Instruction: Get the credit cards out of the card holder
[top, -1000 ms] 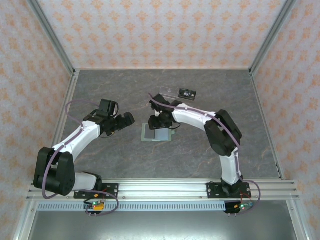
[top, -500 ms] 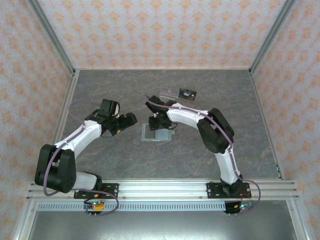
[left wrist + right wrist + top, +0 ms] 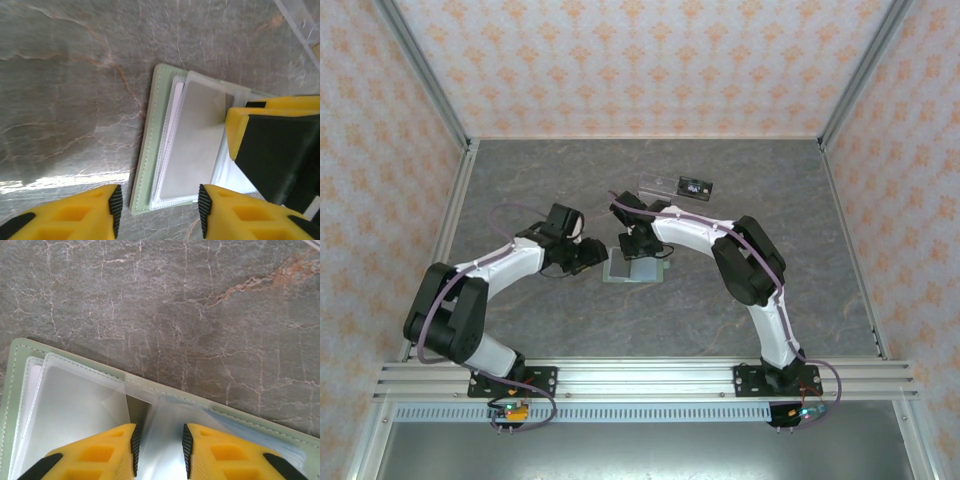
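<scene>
Now the left fingers (wider) have reached the card holder.

Peach floral-patterned walls enclose a grey marble-veined tabletop, with aluminium posts at the corners.

Clear acrylic stand on marbled table.

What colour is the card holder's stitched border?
Pale sage green; the card holder shows best in the left wrist view.
</scene>
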### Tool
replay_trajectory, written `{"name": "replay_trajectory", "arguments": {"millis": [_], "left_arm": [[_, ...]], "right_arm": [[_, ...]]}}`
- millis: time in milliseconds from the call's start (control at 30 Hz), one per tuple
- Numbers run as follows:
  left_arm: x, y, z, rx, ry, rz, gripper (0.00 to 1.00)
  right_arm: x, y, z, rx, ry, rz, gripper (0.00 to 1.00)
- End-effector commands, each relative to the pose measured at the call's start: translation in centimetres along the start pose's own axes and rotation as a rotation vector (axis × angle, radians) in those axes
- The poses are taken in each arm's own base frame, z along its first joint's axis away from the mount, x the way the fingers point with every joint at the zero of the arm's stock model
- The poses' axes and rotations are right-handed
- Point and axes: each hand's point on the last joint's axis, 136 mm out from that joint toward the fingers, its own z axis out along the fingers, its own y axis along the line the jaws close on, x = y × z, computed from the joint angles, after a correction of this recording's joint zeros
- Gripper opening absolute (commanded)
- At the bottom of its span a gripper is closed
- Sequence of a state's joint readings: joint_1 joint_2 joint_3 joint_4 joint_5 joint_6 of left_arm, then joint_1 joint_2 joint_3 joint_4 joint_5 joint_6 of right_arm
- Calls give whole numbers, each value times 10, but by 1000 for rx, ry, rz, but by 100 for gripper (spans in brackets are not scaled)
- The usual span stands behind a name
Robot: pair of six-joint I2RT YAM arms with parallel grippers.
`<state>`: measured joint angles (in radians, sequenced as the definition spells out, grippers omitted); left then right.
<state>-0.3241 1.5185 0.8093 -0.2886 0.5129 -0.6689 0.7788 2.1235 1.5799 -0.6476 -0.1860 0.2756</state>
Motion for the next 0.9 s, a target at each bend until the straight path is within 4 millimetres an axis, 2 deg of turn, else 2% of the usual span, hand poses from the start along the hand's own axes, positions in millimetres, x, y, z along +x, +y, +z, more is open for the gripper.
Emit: {"name": "replay_trajectory", "arguments": {"millis": [0,233,867], "left_arm": [[-4,-17,7,52,2,11,42],[0,-22,24,62,45,15,31],[6,-21,39,74,96,2,26]], "right_arm": [[21,-20,18,92,75,-14,29],[24,-21,21,97,82,-16,26],[27,-21,24,90,89,-16,26]]}}
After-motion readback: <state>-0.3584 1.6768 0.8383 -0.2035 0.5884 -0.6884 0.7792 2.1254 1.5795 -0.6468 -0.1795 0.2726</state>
